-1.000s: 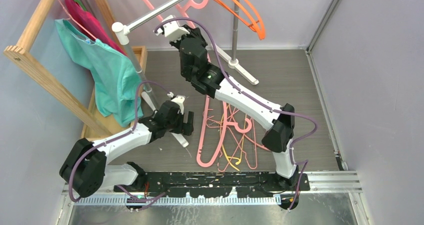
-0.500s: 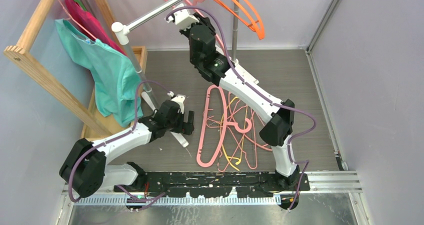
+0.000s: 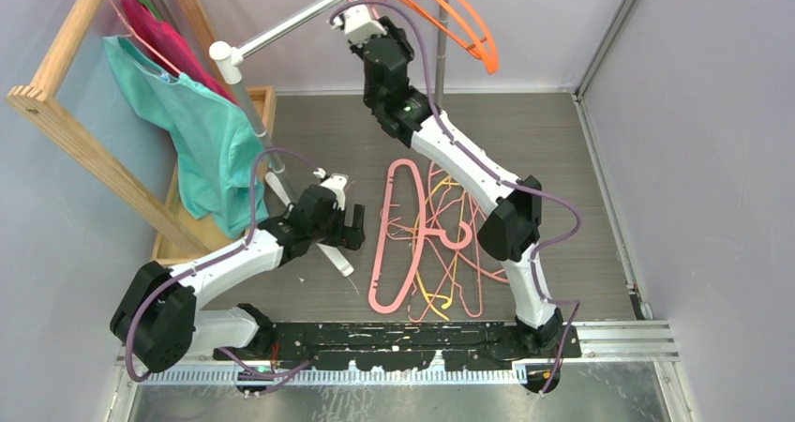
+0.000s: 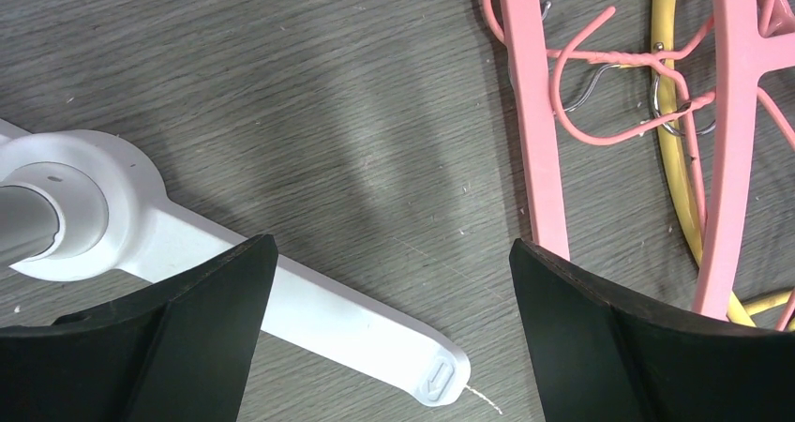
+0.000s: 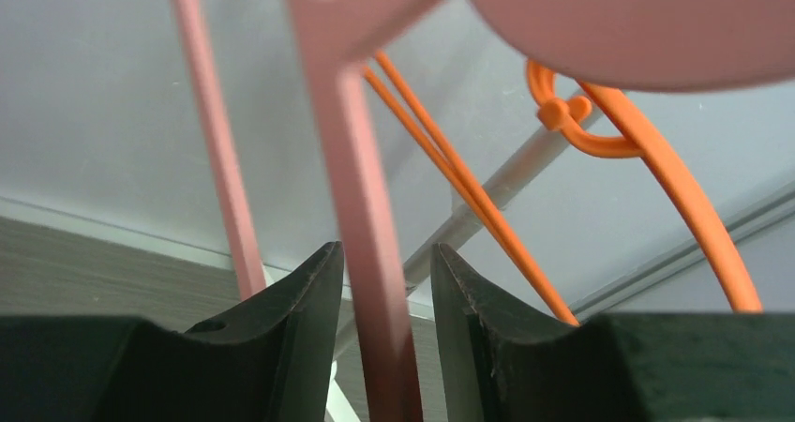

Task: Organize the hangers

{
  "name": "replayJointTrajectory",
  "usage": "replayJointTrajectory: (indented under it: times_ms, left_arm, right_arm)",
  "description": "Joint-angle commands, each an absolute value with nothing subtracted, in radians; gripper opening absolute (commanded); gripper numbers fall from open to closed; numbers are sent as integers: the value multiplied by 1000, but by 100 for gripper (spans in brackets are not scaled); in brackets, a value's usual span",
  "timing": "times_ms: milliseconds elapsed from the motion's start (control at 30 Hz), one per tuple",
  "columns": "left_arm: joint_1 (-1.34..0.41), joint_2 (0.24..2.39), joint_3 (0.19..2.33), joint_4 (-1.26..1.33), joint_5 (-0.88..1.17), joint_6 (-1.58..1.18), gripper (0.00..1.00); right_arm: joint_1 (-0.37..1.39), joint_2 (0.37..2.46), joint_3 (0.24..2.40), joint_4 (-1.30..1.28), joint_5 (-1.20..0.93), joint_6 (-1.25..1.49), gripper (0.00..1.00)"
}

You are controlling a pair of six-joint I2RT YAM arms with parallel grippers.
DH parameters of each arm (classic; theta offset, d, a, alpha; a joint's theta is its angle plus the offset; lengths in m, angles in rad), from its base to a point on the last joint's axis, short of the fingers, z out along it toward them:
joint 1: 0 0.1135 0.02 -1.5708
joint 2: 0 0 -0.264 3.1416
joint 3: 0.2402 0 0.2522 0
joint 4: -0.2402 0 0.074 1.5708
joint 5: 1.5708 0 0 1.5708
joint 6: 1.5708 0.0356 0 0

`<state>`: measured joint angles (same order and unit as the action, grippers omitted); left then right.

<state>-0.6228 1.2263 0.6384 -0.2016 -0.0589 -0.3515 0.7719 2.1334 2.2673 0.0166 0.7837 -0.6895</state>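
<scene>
Orange hangers on rail; right fingers loose around pink hanger there; left fingers wide, empty; pile on desk outstanding.

Pink is seen on the thick hangers, yellow on a thin hanger, orange on another hanger, teal on a garment; the desk is grained grey-brown.

In the right wrist view the thick pink hanger is a blur against the lens, its hook cut off at the top (whether the right hand grips its bar cannot be told). From above, the orange hangers run past the top edge.
</scene>
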Motion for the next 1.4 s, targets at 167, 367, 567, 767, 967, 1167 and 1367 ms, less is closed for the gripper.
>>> replayJointTrajectory:
  times_ms: [167, 367, 567, 767, 967, 1167, 1367]
  left_arm:
    - [-624, 1237, 680, -169, -73, -343, 98]
    - [-624, 1259, 679, -160, -71, -345, 98]
    - [-624, 1262, 684, -162, -74, -343, 98]
    - [-624, 1300, 690, -156, -71, -342, 98]
    - [-624, 1317, 696, -147, -58, -345, 98]
    - [-624, 1298, 686, -152, -74, -344, 98]
    - [-624, 1303, 683, -155, -74, -344, 98]
  right_arm:
    - [609, 2040, 2289, 0, 749, -386, 45]
    - [545, 2066, 2327, -66, 725, -322, 47]
    - [525, 2014, 2247, -79, 650, -291, 55]
    - [525, 1902, 2072, -37, 618, -291, 67]
    - [526, 1825, 1996, -46, 617, -270, 76]
    - [526, 1693, 1891, -7, 575, -241, 92]
    - [546, 1525, 1773, 19, 463, -232, 99]
